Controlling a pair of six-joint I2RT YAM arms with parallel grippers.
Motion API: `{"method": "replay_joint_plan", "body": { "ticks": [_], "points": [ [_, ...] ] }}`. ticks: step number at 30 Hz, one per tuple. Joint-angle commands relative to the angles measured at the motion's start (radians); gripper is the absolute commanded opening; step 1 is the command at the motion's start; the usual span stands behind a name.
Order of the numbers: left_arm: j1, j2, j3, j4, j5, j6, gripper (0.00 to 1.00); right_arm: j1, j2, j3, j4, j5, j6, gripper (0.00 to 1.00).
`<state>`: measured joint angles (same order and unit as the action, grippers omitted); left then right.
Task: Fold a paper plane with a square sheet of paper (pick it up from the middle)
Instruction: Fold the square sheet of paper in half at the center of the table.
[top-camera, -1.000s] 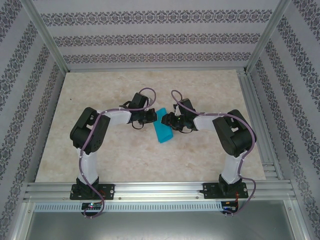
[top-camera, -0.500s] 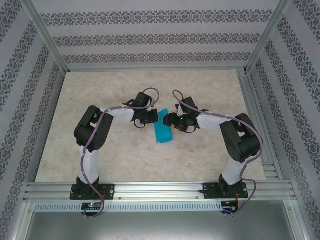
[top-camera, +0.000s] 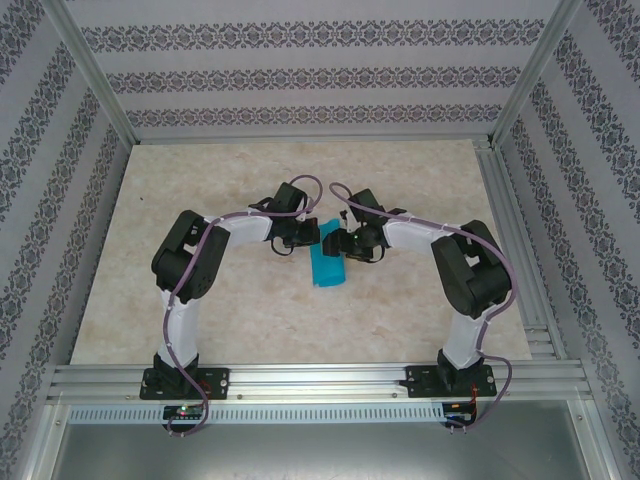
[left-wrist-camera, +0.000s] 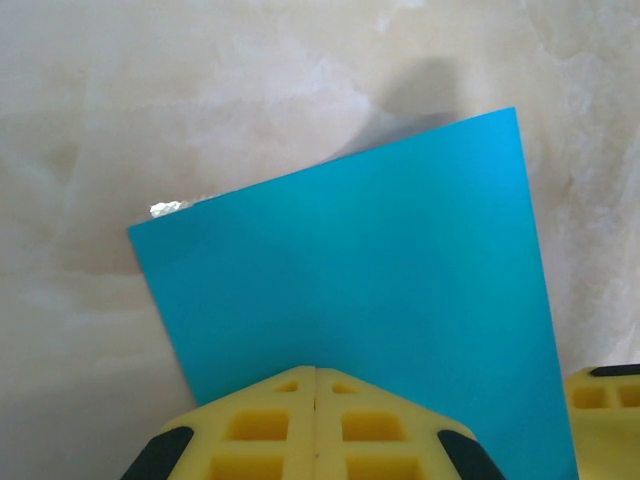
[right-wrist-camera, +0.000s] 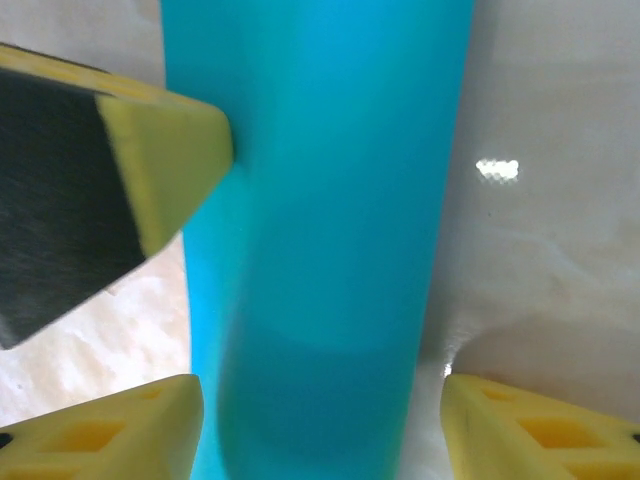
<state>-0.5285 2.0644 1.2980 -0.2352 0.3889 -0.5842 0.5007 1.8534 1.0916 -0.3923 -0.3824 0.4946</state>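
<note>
Now: left claw (left-wrist-camera: 316, 400) grips, right claw (right-wrist-camera: 320, 430) straddles

Left claw is clamped together on the near edge of the teal paper sheet (left-wrist-camera: 360, 270). Right claw stands apart around the sheet; ahead, a left finger (right-wrist-camera: 150, 170) touches its side. Marble tabletop (left-wrist-camera: 200, 100) lies beyond.

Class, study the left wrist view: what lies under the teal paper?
Around the teal paper the marbled table shows, with a shadow beyond the paper's far edge. The tabletop directly beneath is covered, as is any folded layer underneath.
</note>
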Motion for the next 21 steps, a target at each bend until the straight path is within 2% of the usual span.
{"method": "replay_joint_plan", "body": {
  "ticks": [1,9,21],
  "points": [
    [-0.02,0.016,0.029,-0.031,0.021,0.011,0.07,0.004,0.02,0.012,-0.008,0.02,-0.014,0.61],
    [-0.021,-0.018,0.02,0.004,0.026,-0.015,0.16,-0.024,0.02,-0.05,0.056,0.014,0.038,0.48],
    [-0.021,-0.093,-0.036,0.073,-0.019,-0.045,0.25,-0.053,0.019,-0.092,0.072,0.025,0.053,0.39]
  ]
}}
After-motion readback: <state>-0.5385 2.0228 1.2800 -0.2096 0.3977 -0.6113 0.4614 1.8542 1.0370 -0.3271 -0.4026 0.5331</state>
